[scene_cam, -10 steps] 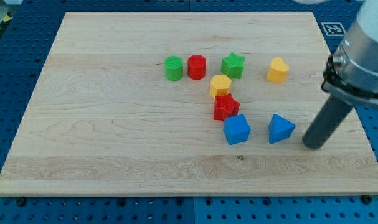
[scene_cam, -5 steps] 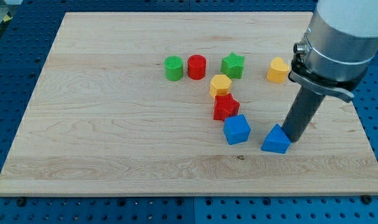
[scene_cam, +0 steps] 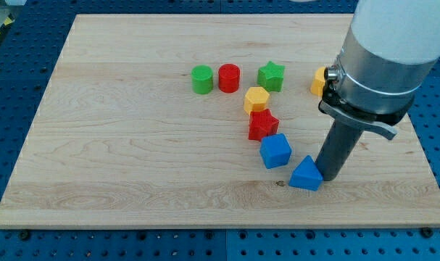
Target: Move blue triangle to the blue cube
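The blue triangle (scene_cam: 305, 175) lies near the view's bottom, just right of and slightly below the blue cube (scene_cam: 275, 151), with a small gap between them. My tip (scene_cam: 328, 176) touches the triangle's right side. The dark rod rises from there up to the large grey arm body at the view's upper right.
A red star (scene_cam: 262, 125) sits just above the blue cube, with a yellow hexagon (scene_cam: 256, 98) above it. A green cylinder (scene_cam: 201, 79), a red cylinder (scene_cam: 228, 77) and a green star (scene_cam: 271, 75) line up further up. A yellow block (scene_cam: 317, 80) is partly hidden by the arm.
My tip has moved left and down, pushing the blue triangle leftward and downward toward the blue cube. The arm now covers part of the yellow block.
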